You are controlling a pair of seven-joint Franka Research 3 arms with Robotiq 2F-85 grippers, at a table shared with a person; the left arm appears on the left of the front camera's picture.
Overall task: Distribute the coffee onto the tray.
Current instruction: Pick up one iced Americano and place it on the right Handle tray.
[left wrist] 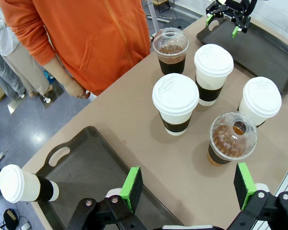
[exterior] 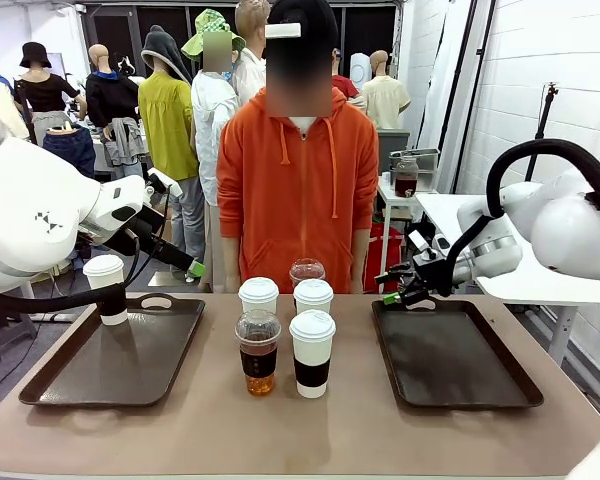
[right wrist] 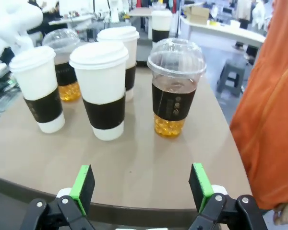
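Five cups stand clustered mid-table: white paper cups with dark bands (exterior: 259,294) (exterior: 313,296) (exterior: 312,352) and clear dome-lidded cups of brown drink (exterior: 258,351) (exterior: 306,271). A sixth, white cup (exterior: 105,287) stands on the far-left corner of the left tray (exterior: 110,365). My left gripper (exterior: 192,265) hovers open above that tray's right side, left of the cluster; in its wrist view (left wrist: 188,187) the cluster lies ahead. My right gripper (exterior: 395,291) is open over the right tray's (exterior: 455,360) far-left corner; its wrist view (right wrist: 141,184) faces a clear cup (right wrist: 175,86) and a white cup (right wrist: 101,88).
A person in an orange hoodie (exterior: 298,190) stands at the far edge behind the cups, hands down. The right tray is bare. Bare tabletop (exterior: 280,430) runs along the near edge between the trays.
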